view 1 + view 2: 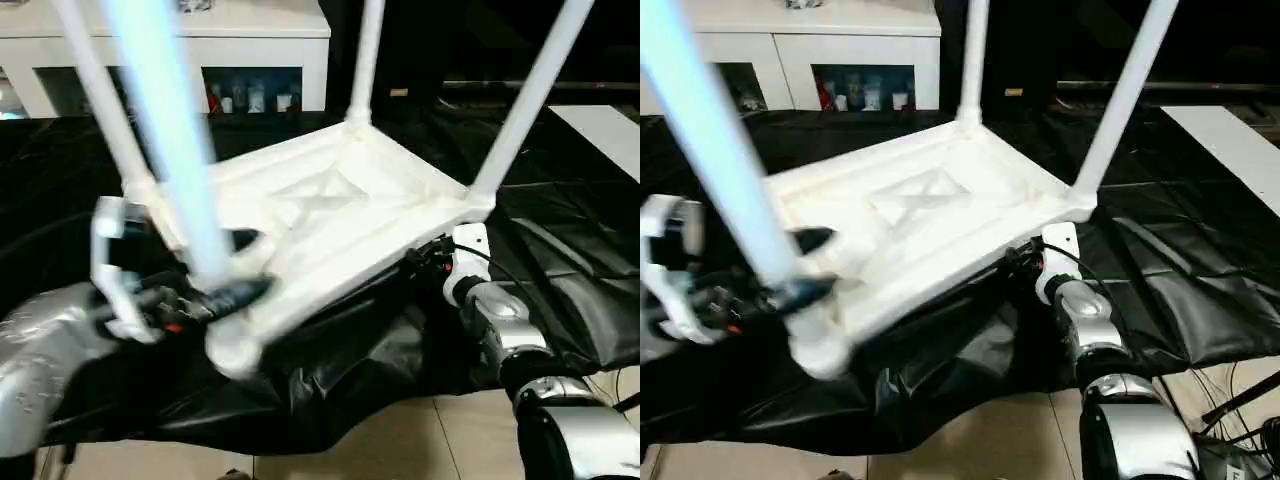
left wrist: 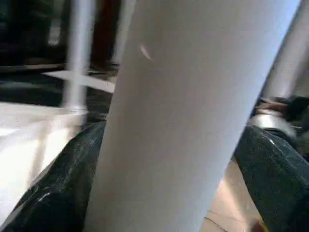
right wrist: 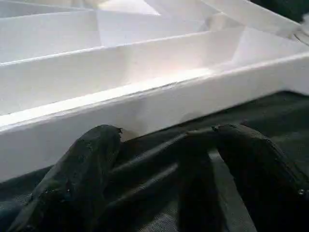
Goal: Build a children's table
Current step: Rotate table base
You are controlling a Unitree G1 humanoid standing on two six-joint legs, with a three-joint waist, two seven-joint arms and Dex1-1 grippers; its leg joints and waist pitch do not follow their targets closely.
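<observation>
1. White plastic makes up the whole children's table (image 1: pixel 340 215), which lies upside down on the counter (image 1: pixel 1200 290), its rectangular top flat on the cloth and its ribbed underside facing up.
2. Black glossy sheeting covers the counter and hangs in wrinkled folds over the near edge, above a tiled floor (image 1: pixel 400 440).
3. Three long tubular legs stand up from round corner sockets: one at the far corner (image 1: pixel 365 60), one at the right corner (image 1: pixel 530 100) and one at the left corner (image 1: pixel 100 90).
4. A fourth leg (image 1: pixel 165 130), smooth and rounded, rises at the near corner socket (image 1: pixel 232 350).
5. The left end effector (image 1: pixel 215 275) is clasped around this fourth leg just above the socket, one black finger on either side of the tube; the left wrist view shows the leg (image 2: pixel 193 116) close between them.
6. The right end effector (image 3: pixel 164 159) lies low on the black cloth by the top's right-hand long edge, its fingers (image 3: pixel 82 164) spread apart and gripping nothing, their tips just beside the white rim (image 3: pixel 145 106).
7. Straight thin ribs form shallow compartments behind that rim.
8. A white shelf unit (image 1: pixel 250 40) with small items stands behind the counter.
</observation>
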